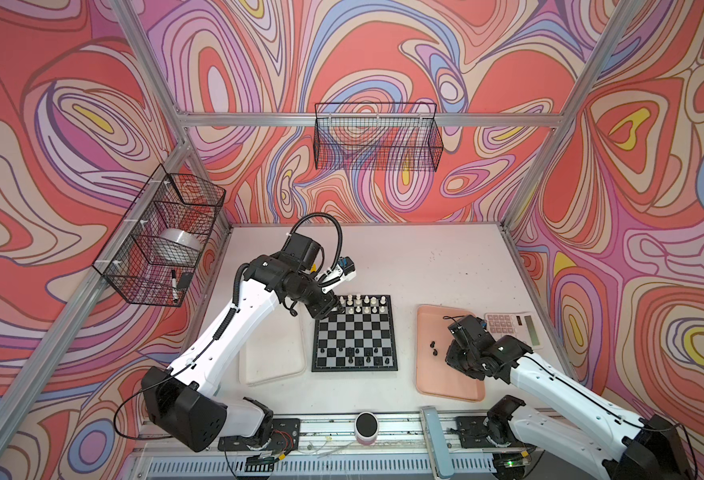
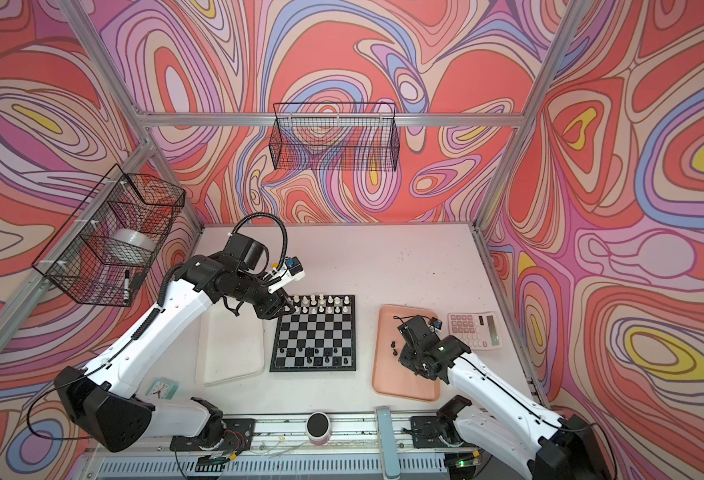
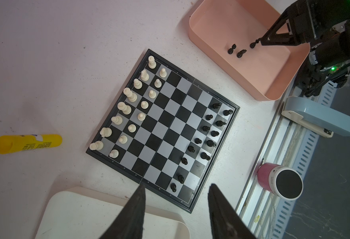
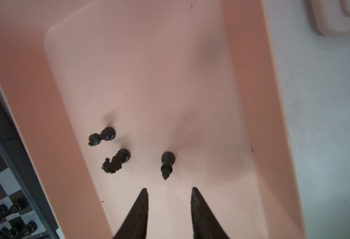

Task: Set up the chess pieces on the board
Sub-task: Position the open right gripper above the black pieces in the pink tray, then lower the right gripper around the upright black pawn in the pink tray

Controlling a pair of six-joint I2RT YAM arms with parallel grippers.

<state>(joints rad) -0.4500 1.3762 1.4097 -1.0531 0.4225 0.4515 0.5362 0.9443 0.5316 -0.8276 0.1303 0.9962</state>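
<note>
On the pink tray (image 4: pixel 35 124), right of the chessboard (image 3: pixel 170 115), three black chess pieces (image 3: pixel 241 53) lie toppled; the right gripper (image 4: pixel 169 189), jaws parted and empty, hovers just short of a tall piece (image 4: pixel 166 164), best pinched across its stem. A knight (image 4: pixel 115 161) and likely bishop (image 4: pixel 101 137) lie near, easily knocked. White's ranks stand complete; the left gripper (image 3: pixel 176 184) hangs open, empty, over the board's corner.

Nothing legible; print on the glue stick (image 3: pixel 28 143) is blurred.
</note>
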